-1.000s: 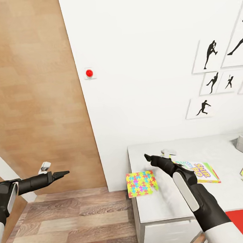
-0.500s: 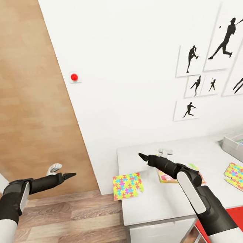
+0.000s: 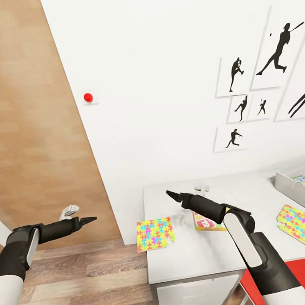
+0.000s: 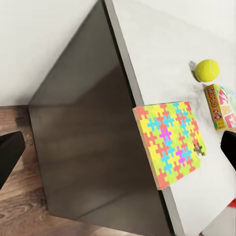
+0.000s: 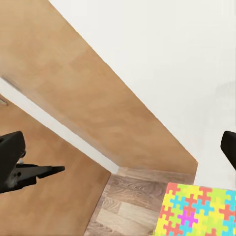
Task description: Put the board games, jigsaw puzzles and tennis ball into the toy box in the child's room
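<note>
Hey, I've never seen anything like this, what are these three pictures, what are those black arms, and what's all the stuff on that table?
These are simulator renders from a two-armed wheeled robot. The big picture looks down from a camera on its head. The black arms are its own: the left hand reaches over the wood floor, and the right hand is over the table. The other two pictures come from small cameras near each hand, looking along its fingers.

On the pale grey table lies a bright jigsaw puzzle hanging slightly over the table's edge, a printed board game partly behind the right arm, a second puzzle further right, and a shallow grey toy box at the far right. The left wrist picture also shows a yellow-green tennis ball beside the board game.

Neither hand holds anything; both look open in the wrist pictures.
</note>
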You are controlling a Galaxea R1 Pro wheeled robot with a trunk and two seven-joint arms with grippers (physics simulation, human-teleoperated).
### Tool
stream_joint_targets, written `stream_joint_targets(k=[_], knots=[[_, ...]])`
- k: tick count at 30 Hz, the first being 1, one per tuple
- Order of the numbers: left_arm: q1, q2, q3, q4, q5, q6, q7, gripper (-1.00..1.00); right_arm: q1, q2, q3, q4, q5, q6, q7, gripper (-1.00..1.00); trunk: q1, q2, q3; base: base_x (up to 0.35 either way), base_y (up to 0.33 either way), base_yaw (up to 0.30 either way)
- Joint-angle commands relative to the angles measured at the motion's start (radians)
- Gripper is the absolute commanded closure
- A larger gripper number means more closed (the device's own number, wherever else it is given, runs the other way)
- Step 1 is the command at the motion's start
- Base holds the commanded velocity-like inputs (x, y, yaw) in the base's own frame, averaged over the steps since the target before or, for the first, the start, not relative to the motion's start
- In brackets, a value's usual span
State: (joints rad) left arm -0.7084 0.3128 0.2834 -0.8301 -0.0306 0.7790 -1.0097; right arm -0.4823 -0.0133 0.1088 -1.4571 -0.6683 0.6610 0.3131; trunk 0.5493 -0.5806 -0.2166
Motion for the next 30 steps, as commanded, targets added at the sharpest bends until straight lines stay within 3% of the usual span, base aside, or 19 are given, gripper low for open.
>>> stream_joint_targets(k=[1, 7, 14, 16, 21, 30], knots=[[-0.001, 0.000, 0.002, 0.002, -0.003, 0.008, -0.007, -1.00, -0.001, -0.001, 0.000, -0.002, -0.002, 0.006, 0.011, -1.00, 0.000, -0.001, -0.002, 0.000, -0.023, 0.000], [-0.004, 0.006, 0.005, 0.048, 0.004, 0.007, -0.038, -1.00, -0.001, 0.000, -0.001, -0.005, -0.004, 0.013, 0.045, -1.00, 0.000, -0.001, -0.002, 0.000, -0.009, 0.000], [-0.010, 0.012, 0.005, 0.074, -0.003, -0.004, -0.219, -1.00, -0.001, -0.001, -0.002, -0.008, -0.006, 0.015, 0.051, -1.00, 0.000, -0.001, -0.002, 0.000, -0.001, 0.000], [-0.012, 0.015, 0.005, 0.075, -0.003, -0.008, -0.244, -1.00, -0.001, -0.001, -0.004, -0.008, -0.006, 0.015, 0.051, -1.00, 0.000, -0.001, -0.002, 0.000, 0.000, 0.000], [-0.016, 0.049, 0.010, 0.077, 0.003, -0.012, -0.320, -1.00, -0.001, 0.000, -0.021, -0.009, -0.008, 0.015, 0.052, -1.00, 0.000, -0.001, -0.002, 0.076, 0.047, 0.000], [-0.017, 0.058, 0.006, 0.077, -0.003, -0.014, -0.369, -1.00, -0.001, 0.000, -0.039, -0.008, -0.007, 0.015, 0.052, -1.00, 0.000, -0.001, -0.002, 0.105, 0.058, 0.000]])
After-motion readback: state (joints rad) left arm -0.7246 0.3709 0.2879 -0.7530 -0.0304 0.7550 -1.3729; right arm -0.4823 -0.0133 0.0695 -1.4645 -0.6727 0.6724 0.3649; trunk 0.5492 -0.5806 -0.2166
